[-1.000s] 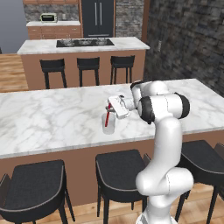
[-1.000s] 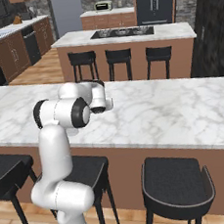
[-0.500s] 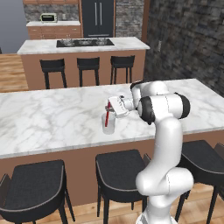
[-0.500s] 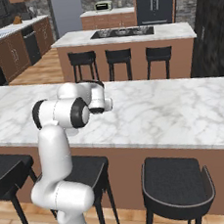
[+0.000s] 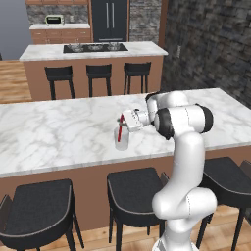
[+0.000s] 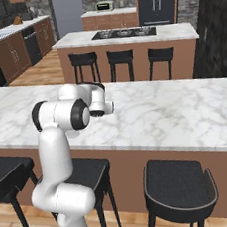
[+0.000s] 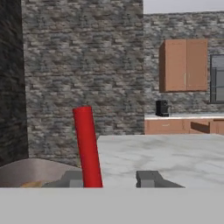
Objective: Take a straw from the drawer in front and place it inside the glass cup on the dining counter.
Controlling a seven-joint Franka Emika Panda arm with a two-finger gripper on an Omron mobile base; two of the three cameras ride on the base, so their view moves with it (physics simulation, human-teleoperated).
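Observation:
The glass cup stands on the dining counter, near its front edge. The red straw stands nearly upright in it, its top sticking out above the rim. My gripper reaches in level from the right, at the straw's upper end, just above the cup. In the hand view the straw rises beside the left fingertip, and a clear gap separates it from the right one. The gripper is open, with marble counter beyond it. The drawer is out of view.
Black stools line the counter's near side around my base. Beyond the counter stands an island with a cooktop and more stools. A dark stone wall runs along the right. The counter stretches wide to the right of the arm.
The jaws have opened around the straw, which now stands in the cup against the left finger. The arm has barely moved.

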